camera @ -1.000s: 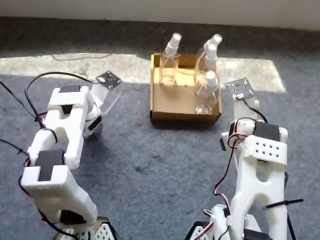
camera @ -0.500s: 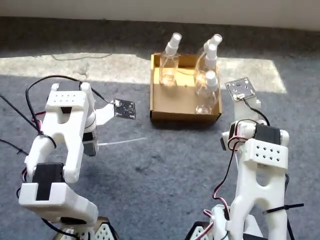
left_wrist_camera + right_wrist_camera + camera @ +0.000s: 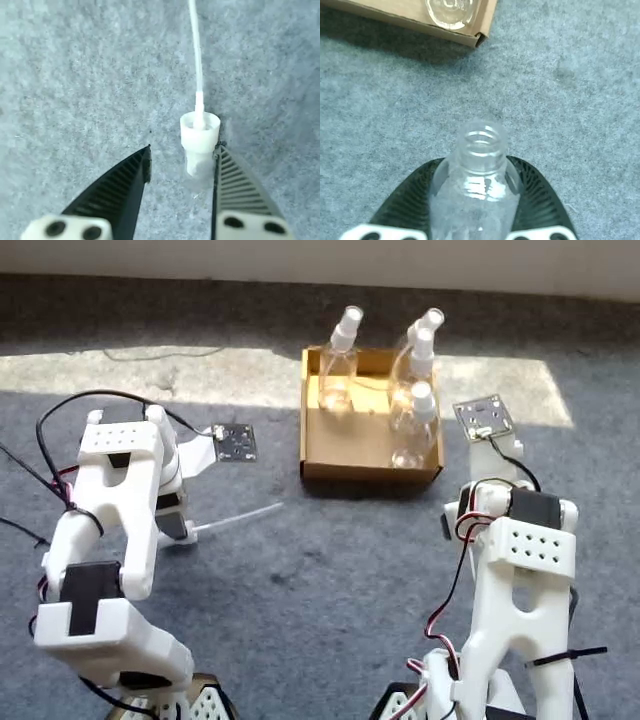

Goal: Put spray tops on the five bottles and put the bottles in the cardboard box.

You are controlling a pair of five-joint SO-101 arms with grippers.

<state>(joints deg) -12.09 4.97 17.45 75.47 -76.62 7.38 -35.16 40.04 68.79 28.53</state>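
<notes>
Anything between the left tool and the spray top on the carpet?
Nothing visible. The spray top lies inside the open left tool, close against one finger, tube pointing away.

This is an indoor bench for hobby or lab robotics, makeshift rather than industrial. Grey carpet [image 3: 330, 580] covers the whole working surface, and a pale wall [image 3: 300, 255] runs along its far edge. A band of sunlight [image 3: 150, 375] lies across the far part of the carpet, so daylight reaches the room. The left arm [image 3: 110, 530] and the right arm [image 3: 520, 590] are white plastic shells, with loose wires [image 3: 452, 580] looped along them and a bare circuit board [image 3: 483, 420] at each wrist. A plain box [image 3: 365, 430] sits near the far edge. Whether the carpet lies on a table or a floor cannot be told.
</notes>
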